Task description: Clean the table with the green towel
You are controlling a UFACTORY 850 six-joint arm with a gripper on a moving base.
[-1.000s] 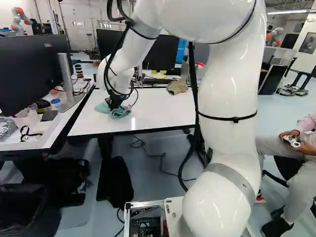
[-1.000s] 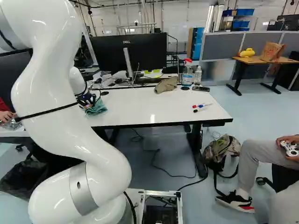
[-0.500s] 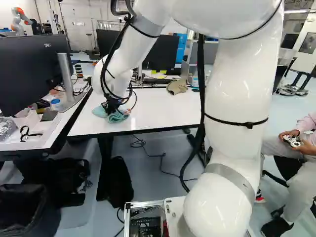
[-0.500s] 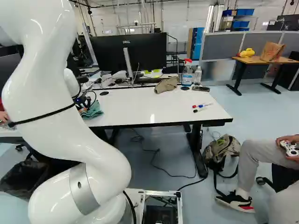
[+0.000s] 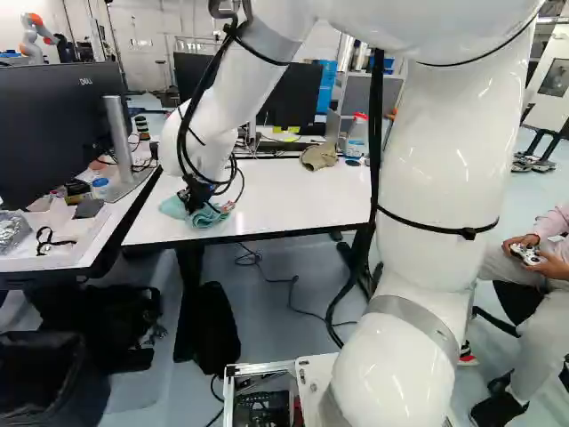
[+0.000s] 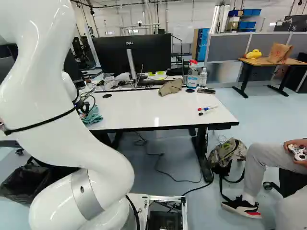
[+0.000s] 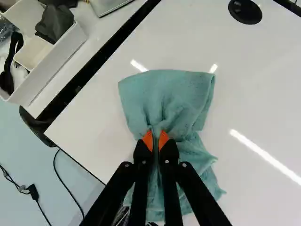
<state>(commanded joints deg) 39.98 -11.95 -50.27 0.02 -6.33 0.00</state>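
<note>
Evidently a wiping stroke is under way: over the last second the green towel (image 7: 164, 92) has slid with the arm (image 5: 231, 98) across the white table (image 5: 289, 200), towards its near edge and left corner in the left base view. The gripper (image 7: 155, 137) is nearly closed, a fold pinched between its orange pads. The towel seems to lie against the tabletop, though the wrist partly hides it in the base views.
</note>
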